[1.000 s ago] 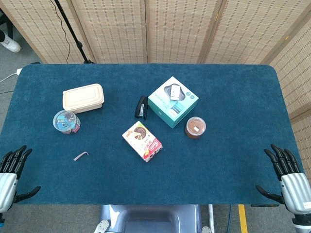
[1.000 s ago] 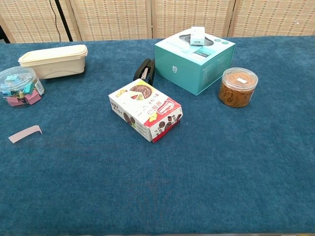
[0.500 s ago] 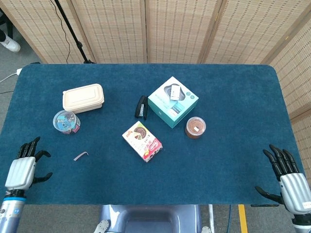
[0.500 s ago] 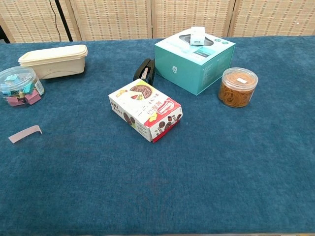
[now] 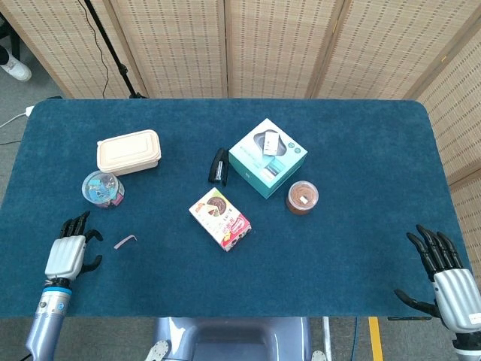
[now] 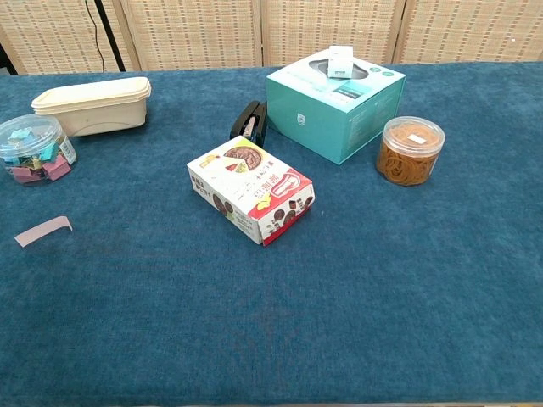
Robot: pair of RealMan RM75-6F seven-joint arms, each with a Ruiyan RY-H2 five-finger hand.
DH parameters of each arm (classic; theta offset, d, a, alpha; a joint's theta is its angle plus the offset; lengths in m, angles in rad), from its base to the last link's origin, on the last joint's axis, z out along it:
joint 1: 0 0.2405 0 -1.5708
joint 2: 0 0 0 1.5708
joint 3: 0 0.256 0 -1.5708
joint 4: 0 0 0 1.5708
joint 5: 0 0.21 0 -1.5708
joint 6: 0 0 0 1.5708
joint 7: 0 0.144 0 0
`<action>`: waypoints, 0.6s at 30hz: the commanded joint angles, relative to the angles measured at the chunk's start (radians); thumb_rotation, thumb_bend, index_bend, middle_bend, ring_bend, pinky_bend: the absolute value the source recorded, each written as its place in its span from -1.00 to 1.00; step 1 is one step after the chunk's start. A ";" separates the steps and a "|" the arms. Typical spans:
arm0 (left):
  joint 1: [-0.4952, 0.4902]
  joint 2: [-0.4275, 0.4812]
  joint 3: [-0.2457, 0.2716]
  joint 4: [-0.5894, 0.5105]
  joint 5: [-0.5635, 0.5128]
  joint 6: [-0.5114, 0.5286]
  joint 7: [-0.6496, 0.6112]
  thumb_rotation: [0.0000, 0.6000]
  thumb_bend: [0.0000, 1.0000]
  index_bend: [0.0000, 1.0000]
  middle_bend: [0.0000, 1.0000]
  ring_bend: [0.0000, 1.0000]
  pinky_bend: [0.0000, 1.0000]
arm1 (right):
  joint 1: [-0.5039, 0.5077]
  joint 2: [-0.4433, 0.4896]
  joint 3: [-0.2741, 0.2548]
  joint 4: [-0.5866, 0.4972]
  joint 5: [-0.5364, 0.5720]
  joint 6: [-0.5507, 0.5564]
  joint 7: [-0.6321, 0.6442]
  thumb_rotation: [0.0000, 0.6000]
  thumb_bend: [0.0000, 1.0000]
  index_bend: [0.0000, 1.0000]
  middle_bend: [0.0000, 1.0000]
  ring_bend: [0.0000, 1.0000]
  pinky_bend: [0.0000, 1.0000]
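blue worktop (image 5: 361,226): left hand (image 5: 66,256) near front-left corner beside lilac strip (image 5: 125,241), fingers apart, empty; right hand (image 5: 451,289) off front-right corner, fingers apart.

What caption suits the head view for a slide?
Left hand open beside a pink strip on the blue table; right hand open at the front-right corner.

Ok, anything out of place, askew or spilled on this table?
Only small things. A loose pink strip lies by itself on the cloth near the left hand, below the tub of clips. The snack box lies askew to the table edge. Nothing looks spilled or damaged.
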 commanded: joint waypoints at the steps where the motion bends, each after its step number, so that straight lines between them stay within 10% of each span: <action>1: -0.004 -0.026 0.000 0.015 -0.017 0.000 0.010 1.00 -0.39 -0.11 -1.00 -1.00 -1.00 | 0.001 0.001 -0.001 0.000 0.000 -0.002 0.001 1.00 -1.00 -1.00 -1.00 -1.00 -1.00; 18: -0.027 -0.125 -0.024 0.031 -0.081 0.006 0.035 1.00 -0.36 -0.10 -1.00 -1.00 -1.00 | -0.002 0.011 0.000 0.002 0.003 0.006 0.029 1.00 -1.00 -1.00 -1.00 -1.00 -1.00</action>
